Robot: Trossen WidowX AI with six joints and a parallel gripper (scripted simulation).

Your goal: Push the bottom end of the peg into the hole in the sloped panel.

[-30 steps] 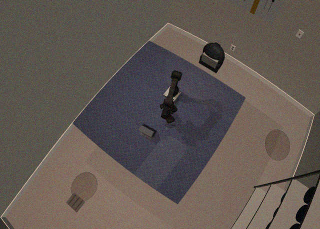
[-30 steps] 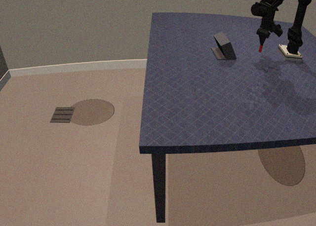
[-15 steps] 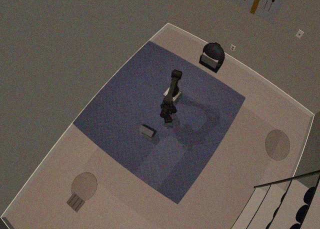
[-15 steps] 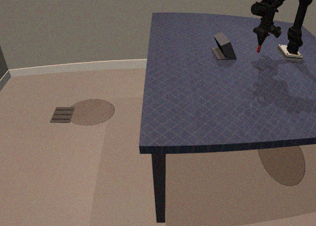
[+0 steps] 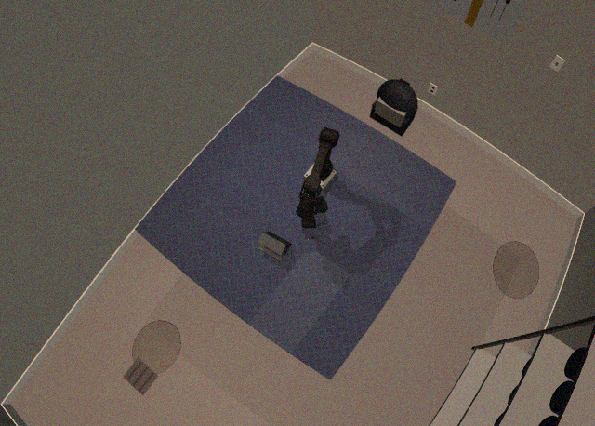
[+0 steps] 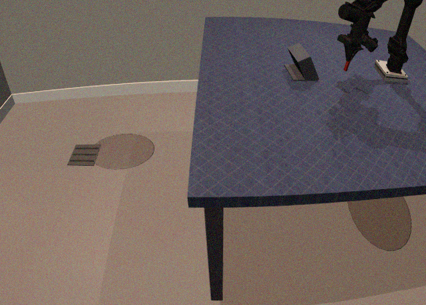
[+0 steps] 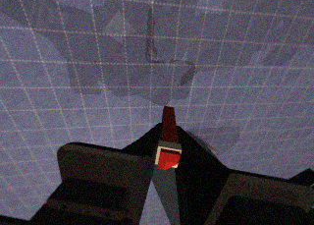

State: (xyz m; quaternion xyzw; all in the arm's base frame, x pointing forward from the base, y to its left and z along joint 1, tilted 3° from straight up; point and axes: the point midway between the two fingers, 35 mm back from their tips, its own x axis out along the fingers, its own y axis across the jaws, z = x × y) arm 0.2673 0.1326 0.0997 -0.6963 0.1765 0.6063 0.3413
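My gripper (image 6: 349,59) (image 7: 168,128) is shut on the red peg (image 6: 346,66) (image 7: 169,160). The peg looks flat-sided, with a squarish pale-rimmed end in the wrist view. It is held above the table and tilts slightly in the exterior view, its lower end toward the panel. The grey sloped panel block (image 5: 274,244) (image 6: 299,52) stands on the table, apart from the gripper and peg, to their left in the top and exterior views. I cannot make out its hole in any view. The peg is not distinguishable under the arm in the top view.
The blue table (image 5: 216,195) (image 6: 254,140) carries the arm's pale base plate (image 5: 330,181) (image 6: 390,73). The arm's shadow falls on the table beside it. A dark rounded object (image 5: 398,96) is beyond the table edge by the wall.
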